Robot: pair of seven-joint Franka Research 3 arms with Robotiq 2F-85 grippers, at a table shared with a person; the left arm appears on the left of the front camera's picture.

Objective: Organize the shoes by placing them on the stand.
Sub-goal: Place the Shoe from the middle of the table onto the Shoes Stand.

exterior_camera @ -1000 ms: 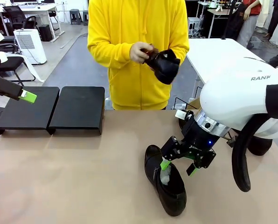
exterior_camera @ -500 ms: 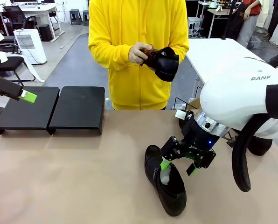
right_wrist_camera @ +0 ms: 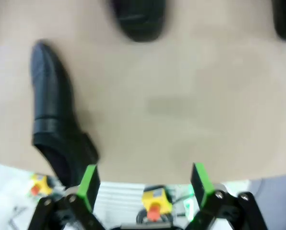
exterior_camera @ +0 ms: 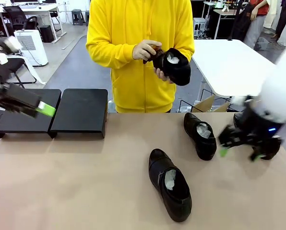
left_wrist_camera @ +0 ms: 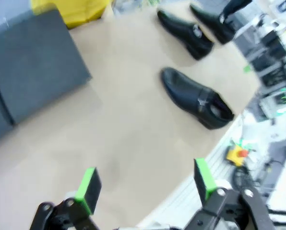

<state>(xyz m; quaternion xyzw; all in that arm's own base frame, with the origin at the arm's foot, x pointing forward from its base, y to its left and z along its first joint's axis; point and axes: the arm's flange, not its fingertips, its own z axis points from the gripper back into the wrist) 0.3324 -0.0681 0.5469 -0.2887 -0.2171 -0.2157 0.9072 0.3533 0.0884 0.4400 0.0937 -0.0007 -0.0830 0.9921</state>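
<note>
Black glossy leather dress shoe (left_wrist_camera: 196, 98) lies on the tan tabletop (left_wrist_camera: 109, 143) ahead of the left jaws, spread wide and holding nothing; the matte-black flat stand (left_wrist_camera: 32, 67) sits to the left. Right jaws are likewise wide. A person's hands (exterior_camera: 145, 50) hold another shoe (exterior_camera: 174, 67).

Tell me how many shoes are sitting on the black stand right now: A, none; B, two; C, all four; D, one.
A: nothing sits on the stand. One shoe and a second shoe lie on the table, and the person's hands hold a third shoe.
</note>
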